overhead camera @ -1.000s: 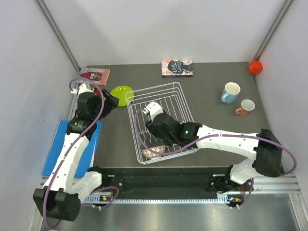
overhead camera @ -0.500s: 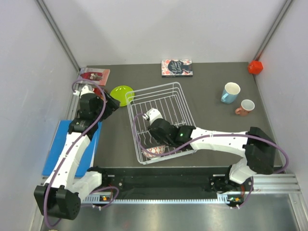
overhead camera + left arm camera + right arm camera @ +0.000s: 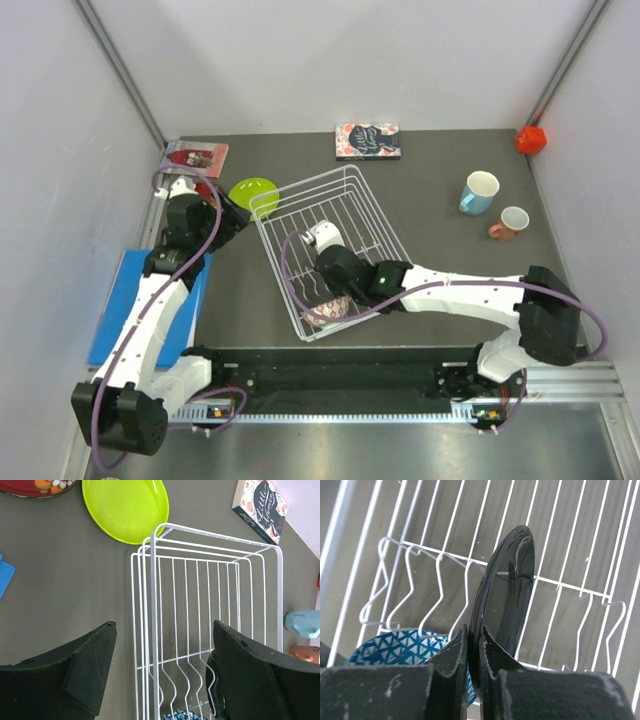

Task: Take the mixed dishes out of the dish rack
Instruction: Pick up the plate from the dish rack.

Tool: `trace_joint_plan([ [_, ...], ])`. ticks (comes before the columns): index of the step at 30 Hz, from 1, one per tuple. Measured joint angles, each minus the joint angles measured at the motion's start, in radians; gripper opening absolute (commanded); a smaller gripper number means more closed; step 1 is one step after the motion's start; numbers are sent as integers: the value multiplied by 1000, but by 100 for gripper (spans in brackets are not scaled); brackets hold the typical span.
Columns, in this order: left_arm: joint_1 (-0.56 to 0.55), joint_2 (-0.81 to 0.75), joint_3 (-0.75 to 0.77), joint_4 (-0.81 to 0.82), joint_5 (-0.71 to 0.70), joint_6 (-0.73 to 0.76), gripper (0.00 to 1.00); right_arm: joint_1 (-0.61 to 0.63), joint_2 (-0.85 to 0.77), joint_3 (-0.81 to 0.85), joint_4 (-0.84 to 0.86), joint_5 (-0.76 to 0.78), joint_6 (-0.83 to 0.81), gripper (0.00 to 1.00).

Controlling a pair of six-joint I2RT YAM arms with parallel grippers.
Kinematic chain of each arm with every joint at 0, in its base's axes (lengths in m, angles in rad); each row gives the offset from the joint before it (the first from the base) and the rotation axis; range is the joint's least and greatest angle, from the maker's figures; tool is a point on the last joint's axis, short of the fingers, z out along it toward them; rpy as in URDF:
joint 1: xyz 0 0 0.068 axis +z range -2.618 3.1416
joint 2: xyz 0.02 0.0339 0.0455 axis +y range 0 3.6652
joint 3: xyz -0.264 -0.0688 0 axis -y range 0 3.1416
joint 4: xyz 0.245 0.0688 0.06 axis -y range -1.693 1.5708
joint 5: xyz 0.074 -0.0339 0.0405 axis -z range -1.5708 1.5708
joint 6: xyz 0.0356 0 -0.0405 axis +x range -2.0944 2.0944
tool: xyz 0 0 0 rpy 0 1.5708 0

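Observation:
The white wire dish rack (image 3: 300, 184) sits mid-table. Inside it a black plate (image 3: 507, 585) stands on edge between the bars, and my right gripper (image 3: 474, 630) is shut on its near rim. A small blue patterned bowl (image 3: 400, 647) lies in the rack's near end, just left of that gripper. My left gripper (image 3: 164, 625) hangs open above the rack's left side (image 3: 150, 605), holding nothing. The lime-green plate (image 3: 253, 190) and red floral plate (image 3: 35, 485) lie on the table left of the rack. A light-blue mug (image 3: 479, 192) and salmon-pink mug (image 3: 511, 222) stand at the right.
A floral book (image 3: 368, 141) lies at the back centre and a red book (image 3: 197, 156) at the back left. A flat blue book (image 3: 115, 300) lies under the left arm. A small red cube (image 3: 531, 139) sits in the back right corner.
My right gripper has closed on the black plate's rim. The rack has swung slightly, its far left corner nearer the green plate. The left gripper has hardly moved.

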Motion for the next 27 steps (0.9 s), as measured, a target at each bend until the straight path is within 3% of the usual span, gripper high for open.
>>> trace_joint_plan([
  [11,-2,95,0,23,89,14,77,26,-111,51,-90,31,-47,0],
  [19,-18,227,40,23,156,38,80,63,-253,88,-138,135,-135,0],
  [23,-19,232,119,21,208,42,80,132,-365,51,-106,217,-278,0],
  [27,-28,231,180,48,297,42,80,315,-467,-78,11,370,-515,0],
])
